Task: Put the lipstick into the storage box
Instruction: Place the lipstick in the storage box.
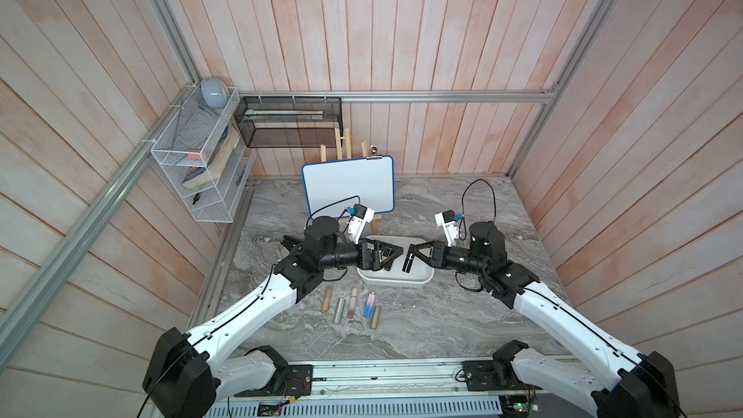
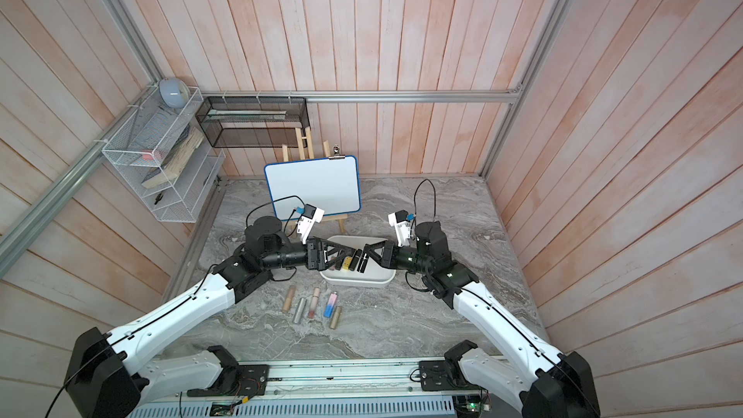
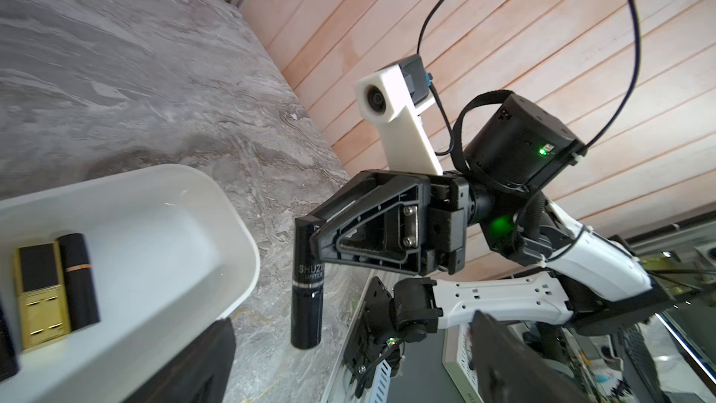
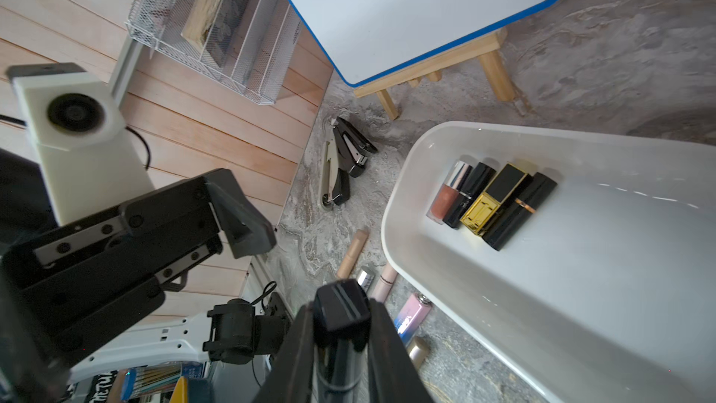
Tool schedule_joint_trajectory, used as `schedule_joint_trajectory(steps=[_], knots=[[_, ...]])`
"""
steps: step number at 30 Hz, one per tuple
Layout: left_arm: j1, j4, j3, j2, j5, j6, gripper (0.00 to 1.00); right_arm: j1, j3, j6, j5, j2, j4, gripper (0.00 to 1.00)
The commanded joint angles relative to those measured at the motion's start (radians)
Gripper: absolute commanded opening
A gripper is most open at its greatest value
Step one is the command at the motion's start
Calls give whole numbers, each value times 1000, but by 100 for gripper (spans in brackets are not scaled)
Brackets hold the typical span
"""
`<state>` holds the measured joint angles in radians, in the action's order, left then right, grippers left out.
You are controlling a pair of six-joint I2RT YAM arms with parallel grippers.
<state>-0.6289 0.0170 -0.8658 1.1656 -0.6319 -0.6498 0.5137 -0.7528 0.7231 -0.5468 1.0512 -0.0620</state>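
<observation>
- The right end effector [image 1: 411,255] is clamping a black lipstick [image 1: 408,264] by its very top, jaws drawn tight on it. The tube is hanging upright below the fingertips, over the near part of the storage box [image 1: 402,284].
- I can't tell whether the tube is hanging fully inside the rim. If it isn't, a release here risks it clipping the edge and bouncing onto the desk [image 1: 442,323], among the loose lipsticks [image 1: 352,306] lying below and nearer the robot.
- With so little of the tube gripped, any jolt could be setting it swinging or slipping out early.
- Let go upright from this height, it is likely toppling and rolling into the row of lipsticks [image 4: 492,203] lying in the box, just across from the fingertips.
- The left end effector [image 1: 395,258] is gaping fully open, holding nothing, tip to tip with the right one and close. A careless move by either could be knocking the tube.
- Both arms are reaching in from opposite sides, forearms angling up from the base. Both sets of fingers are pointing roughly level toward each other above the box.
</observation>
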Motion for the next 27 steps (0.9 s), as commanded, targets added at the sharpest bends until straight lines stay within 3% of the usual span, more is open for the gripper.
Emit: schedule_joint_trajectory(steps=[1,6,11,27], knots=[[22,-175,16,-55,146,53,100,2,-63,-91,96,47,-106,20],[33,-458,-4,-123,497,65,100,3,-121,-144,157,139,-170,21],[35,-622,9,-135,667,62,100,3,-152,-172,180,224,-192,21],[39,-757,113,-158,759,16,100,2,-166,-160,179,466,-90,21]])
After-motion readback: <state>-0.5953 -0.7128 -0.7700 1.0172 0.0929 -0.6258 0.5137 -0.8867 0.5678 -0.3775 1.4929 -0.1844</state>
